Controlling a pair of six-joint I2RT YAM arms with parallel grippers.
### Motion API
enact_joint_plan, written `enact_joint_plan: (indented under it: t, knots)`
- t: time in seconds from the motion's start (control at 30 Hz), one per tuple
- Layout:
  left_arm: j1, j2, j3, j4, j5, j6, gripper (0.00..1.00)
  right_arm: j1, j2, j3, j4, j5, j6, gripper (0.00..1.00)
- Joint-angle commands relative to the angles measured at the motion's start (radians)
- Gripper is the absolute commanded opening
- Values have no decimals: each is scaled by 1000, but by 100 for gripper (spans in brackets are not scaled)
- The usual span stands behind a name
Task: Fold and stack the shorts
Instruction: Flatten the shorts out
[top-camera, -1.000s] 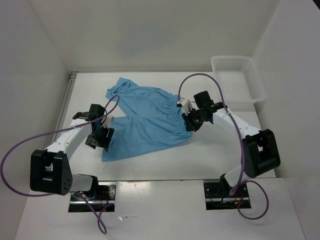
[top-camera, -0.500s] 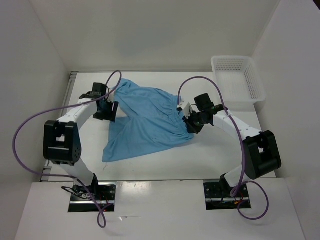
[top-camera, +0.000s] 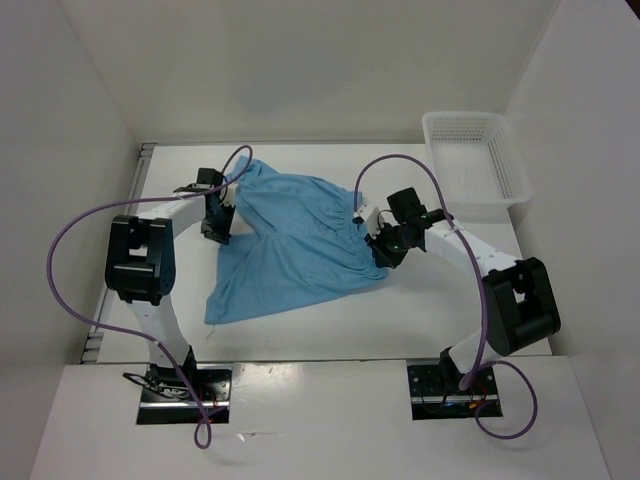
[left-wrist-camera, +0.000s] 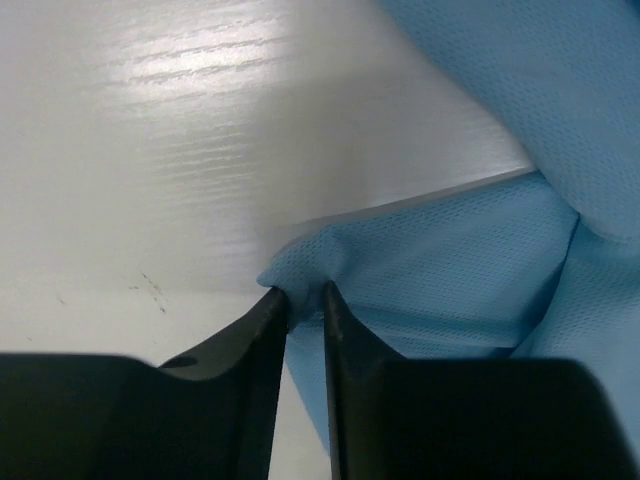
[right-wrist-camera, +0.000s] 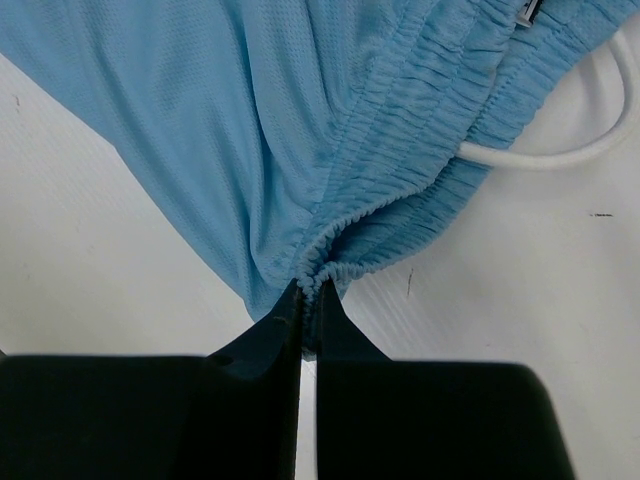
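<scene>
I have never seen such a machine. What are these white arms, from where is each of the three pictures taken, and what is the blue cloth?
These are two robot arms, each with a two-finger gripper, bolted at the near edge of a white table. The wide picture comes from a fixed camera above and behind them. The two close pictures come from cameras on the wrists; the dark shapes at the bottom are the grippers themselves. On the table lie light blue shorts, spread and wrinkled, and a white basket at the far right. The left gripper pinches a fabric edge; the right gripper pinches the gathered waistband, near the white cord.
</scene>
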Motion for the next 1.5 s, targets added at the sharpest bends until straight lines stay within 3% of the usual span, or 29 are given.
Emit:
enact_joint_plan:
  t: [0.0, 0.03, 0.07, 0.23, 0.37, 0.47, 0.57, 0.63, 0.73, 0.9, 0.97, 1.1, 1.47]
  knots:
    - [2, 19, -5, 6, 6, 6, 26, 1, 19, -4, -3, 20, -44, 0]
    - [2, 19, -5, 25, -9, 6, 11, 1, 19, -4, -12, 20, -45, 0]
    - [2, 28, 7, 35, -43, 6, 6, 1, 19, -14, -27, 20, -61, 0]
    - [34, 48, 83, 109, -115, 6, 0, 1, 19, -38, -98, -9, -120, 0]
    - [34, 38, 105, 128, -155, 6, 14, 1, -1, -47, -118, -30, -120, 0]
    - [34, 19, 93, 137, -180, 6, 32, 1, -22, -71, -118, -40, -120, 0]
    - [34, 7, 73, 146, -180, 6, 62, 1, -31, -84, -101, -40, -109, 0]
    - [34, -24, 73, 126, -168, 6, 68, 1, -42, -93, -81, -40, -100, 0]
    - [34, -76, 73, 60, -116, 6, 69, 1, -42, -84, -70, -20, -100, 0]
    - [25, -146, -4, -82, 12, 6, 60, 1, -42, -84, -49, -20, -100, 0]
    - [16, -168, -82, -83, 47, 6, 55, 1, -42, -93, -49, -20, -100, 0]
    - [6, -168, -165, -57, 87, 6, 54, 1, -42, -93, -38, -29, -100, 0]
    - [6, -98, -131, 32, 133, 6, 55, 1, -71, -122, -29, -20, -100, 0]
